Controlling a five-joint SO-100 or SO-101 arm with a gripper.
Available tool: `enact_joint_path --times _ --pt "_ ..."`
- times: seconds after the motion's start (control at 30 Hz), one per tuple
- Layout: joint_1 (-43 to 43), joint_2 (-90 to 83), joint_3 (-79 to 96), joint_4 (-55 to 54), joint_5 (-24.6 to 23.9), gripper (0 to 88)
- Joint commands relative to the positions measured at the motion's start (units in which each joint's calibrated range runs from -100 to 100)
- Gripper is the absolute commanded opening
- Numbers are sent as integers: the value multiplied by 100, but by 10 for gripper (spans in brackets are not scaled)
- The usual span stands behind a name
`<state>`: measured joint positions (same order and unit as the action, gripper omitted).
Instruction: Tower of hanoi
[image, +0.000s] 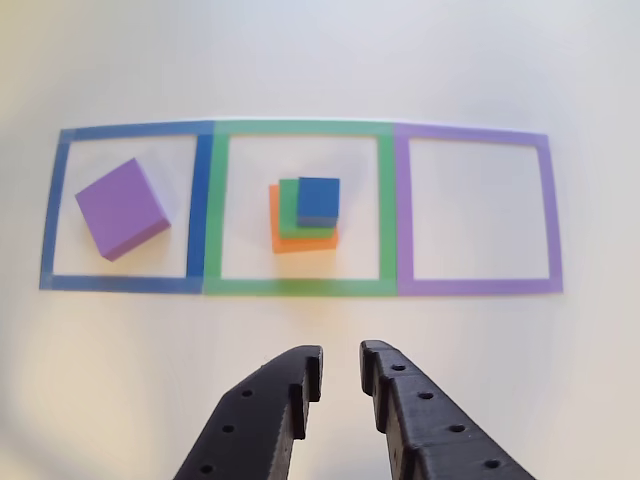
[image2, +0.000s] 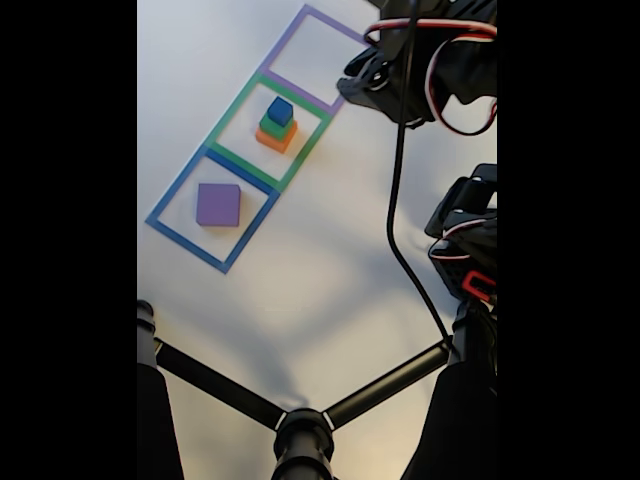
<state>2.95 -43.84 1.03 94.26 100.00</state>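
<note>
At the bottom edge of the other view the gripper (image: 340, 372) enters with its two black fingers (image: 290, 385) cut off by the frame; only the tips and part of the shafts show. Fingers are slightly parted with a narrow gap, nothing between them, hovering over bare white tabletop (image: 320, 50) on the near side of the squares.

Three taped square outlines sit in a row, touching side by side: blue square (image: 202, 205) left, green square (image: 300, 128) centre, purple square (image: 404, 210) right. Right square holds nothing.

Purple block (image: 118, 205) lies inside the blue square, turned at an angle to the tape, largest of the blocks, alone. Inside the green square is a stack: orange block (image: 300, 241) at the base, green block (image: 288, 207) on it, blue block (image: 318, 198) on top. Stack is not centred; upper blocks are shifted toward the far right corner, so the orange one shows only as a strip on the left and near sides, and the green mostly hidden too.

In the fixed view black bars cover both sides. The arm (image2: 430, 60) is at the upper right, dark, partly cropped, with red and white wires; the fingers are hard to make out there. A black tripod-like stand (image2: 300, 430) blocks the bottom. Purple block (image2: 218, 204) and stack (image2: 277, 125) look small.
</note>
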Motion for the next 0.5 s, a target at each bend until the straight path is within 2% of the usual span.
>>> enact_joint_path --times 0.0,0.13,0.3,0.47 --pt "334 -159 -553 469 0 11" --pt "479 -255 -453 542 0 165" --pt "578 -391 219 137 0 203" --pt "777 -832 1492 -753 0 275"
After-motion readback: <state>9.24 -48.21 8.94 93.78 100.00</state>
